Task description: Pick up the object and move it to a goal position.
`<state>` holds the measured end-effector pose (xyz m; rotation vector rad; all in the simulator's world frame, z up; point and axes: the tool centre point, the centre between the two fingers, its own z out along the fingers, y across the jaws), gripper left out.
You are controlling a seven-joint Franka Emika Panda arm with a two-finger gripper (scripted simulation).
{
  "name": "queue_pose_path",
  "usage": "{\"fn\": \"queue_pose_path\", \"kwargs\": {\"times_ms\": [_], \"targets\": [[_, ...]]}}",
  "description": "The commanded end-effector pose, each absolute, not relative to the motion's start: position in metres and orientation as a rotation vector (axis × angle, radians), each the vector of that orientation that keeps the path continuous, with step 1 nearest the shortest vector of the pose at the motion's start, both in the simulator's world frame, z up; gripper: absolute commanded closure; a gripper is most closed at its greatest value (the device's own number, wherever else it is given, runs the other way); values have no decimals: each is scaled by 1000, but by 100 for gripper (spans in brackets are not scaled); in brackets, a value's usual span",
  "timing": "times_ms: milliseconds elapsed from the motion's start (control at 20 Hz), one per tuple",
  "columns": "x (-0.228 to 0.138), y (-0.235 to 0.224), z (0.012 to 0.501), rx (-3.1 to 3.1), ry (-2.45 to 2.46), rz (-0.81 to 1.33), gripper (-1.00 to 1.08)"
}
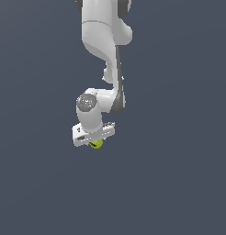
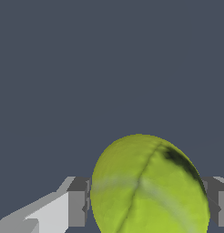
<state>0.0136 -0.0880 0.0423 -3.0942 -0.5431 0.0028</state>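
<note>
From my remote station, I see the white gripper (image 1: 95, 143) closed down on the small yellow-green ball (image 1: 96, 144), its two fingers pressed against opposite sides of it. In the wrist view the ball (image 2: 148, 186) fills the space between the grey pads (image 2: 77, 202), one pad touching each flank, with no gap showing on either side. A short dark curved mark sits near the ball's upper edge in that view, and a thin dark line and a paler band cross its surface.

In the exterior view the ball peeks out just beneath the flat white bar of the hand, far narrower than the hand itself. Only its lower portion shows; the rest is hidden behind the hand. The hand is tilted, its end toward the exterior view's left lower than the other.

Above it I see the wrist joint with its round grey cap (image 1: 87, 101), and the white arm (image 1: 102, 36) rises from there to the top edge of the frame, a dark seam running along its side.

Everything around is a plain dark blue-grey ground (image 1: 179, 174); whether the ball touches it I cannot tell from either picture
</note>
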Motion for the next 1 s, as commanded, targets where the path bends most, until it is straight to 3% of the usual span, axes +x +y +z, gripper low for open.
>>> {"fn": "queue_pose_path", "kwargs": {"times_ms": [0, 400, 950], "targets": [[15, -85, 47, -3095, -544, 0, 108], [24, -57, 91, -3095, -544, 0, 108], [48, 12, 195, -3095, -544, 0, 108]]}}
